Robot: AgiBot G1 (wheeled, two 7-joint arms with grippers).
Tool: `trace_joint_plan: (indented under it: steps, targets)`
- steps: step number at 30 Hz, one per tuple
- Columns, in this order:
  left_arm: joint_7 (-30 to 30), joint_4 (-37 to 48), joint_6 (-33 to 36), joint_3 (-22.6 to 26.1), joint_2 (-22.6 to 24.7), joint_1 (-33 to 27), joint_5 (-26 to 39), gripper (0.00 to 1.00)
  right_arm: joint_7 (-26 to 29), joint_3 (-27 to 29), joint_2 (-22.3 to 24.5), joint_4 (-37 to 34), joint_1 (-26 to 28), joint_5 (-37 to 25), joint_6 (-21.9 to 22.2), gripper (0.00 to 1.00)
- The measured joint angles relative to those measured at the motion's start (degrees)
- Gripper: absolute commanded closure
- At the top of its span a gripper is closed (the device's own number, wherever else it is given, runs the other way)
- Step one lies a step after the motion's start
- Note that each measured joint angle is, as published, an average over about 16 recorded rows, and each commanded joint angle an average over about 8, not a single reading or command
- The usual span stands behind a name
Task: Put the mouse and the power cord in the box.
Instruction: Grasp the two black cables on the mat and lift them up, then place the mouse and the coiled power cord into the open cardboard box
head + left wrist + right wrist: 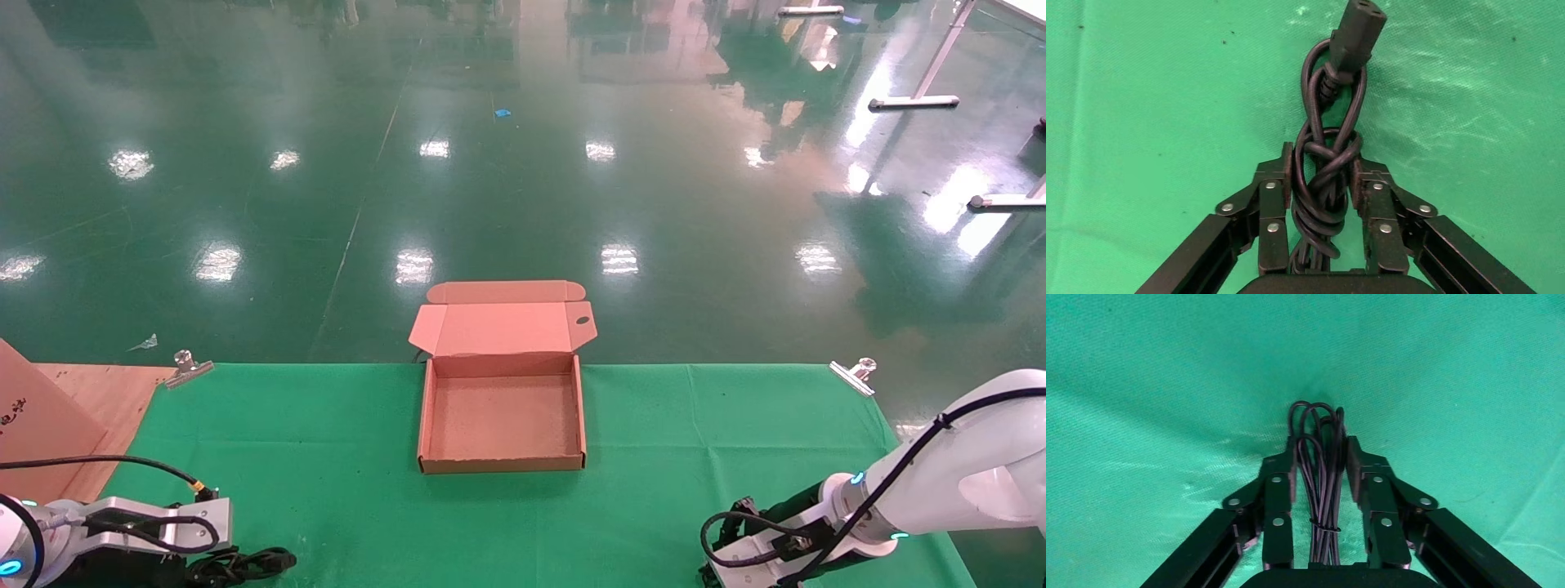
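Both arms sit low at the near edge of the green cloth [327,457], one at each corner, with the box [501,465] lying open midway between them, lid folded back, floor bare. The left gripper [1321,174] straddles the cord [1324,184]: its pads stand on either side of the knotted loops, close against the bundle, though whether they are actually pinching it or just about to is not certain from the wrist view; the plug [1356,30] lies out ahead on the cloth. In the head view the cord shows as a dark tangle beside the left gripper [176,531]. The right gripper [1321,459] has its jaws drawn in around a tied hank of thin cable [1321,478], which looks held between the pads; this reads as the mouse's cable, but the mouse body itself is not visible in any view, hidden at or below the frame edge near the right gripper [735,547]. Judged step: pick-up of both items, nothing yet in the box. Next move calls for a firm closure on each bundle, a lift high enough to clear the box's front wall, then carrying inward over the open floor. Risk: cord loops dangling and catching the wall; mouse swinging on its cable.
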Motion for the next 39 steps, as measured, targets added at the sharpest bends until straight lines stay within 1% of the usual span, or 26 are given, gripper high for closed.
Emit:
trace_joint_plan:
  steps: [5,10,16,23,29,35,39]
  targets:
    - [0.3,-0.2,1.1,0.0,0.0,-0.7,0.0,1.00,-0.2,0.4,0.3,-0.1,0.6,0.6,-0.6,1.00]
    - [0.6,-0.7,3.8,0.0,0.0,-2.6,-0.1,1.00,-0.5,1.0,0.9,0.0,2.0,1.5,-2.0,1.00]
    - [1.2,-1.7,10.9,0.2,0.4,-6.8,0.1,1.00,-1.0,1.9,2.0,0.5,5.0,2.8,-5.0,1.00]
    - [1.4,-3.0,20.3,0.8,1.8,-13.2,0.8,1.00,-0.9,2.9,3.2,1.6,10.5,4.1,-9.8,1.00]
    - [0.8,-3.9,25.7,1.3,4.2,-19.2,1.3,1.00,0.5,3.6,3.6,3.3,16.6,5.2,-14.7,1.00]
    - [-0.2,-4.6,27.8,1.7,8.2,-25.3,1.0,1.00,3.8,4.4,2.3,5.7,22.8,6.4,-18.7,1.00]
    - [-0.9,-4.6,28.2,1.8,11.4,-29.1,0.5,1.00,7.0,4.8,0.4,7.8,26.2,6.9,-20.1,1.00]
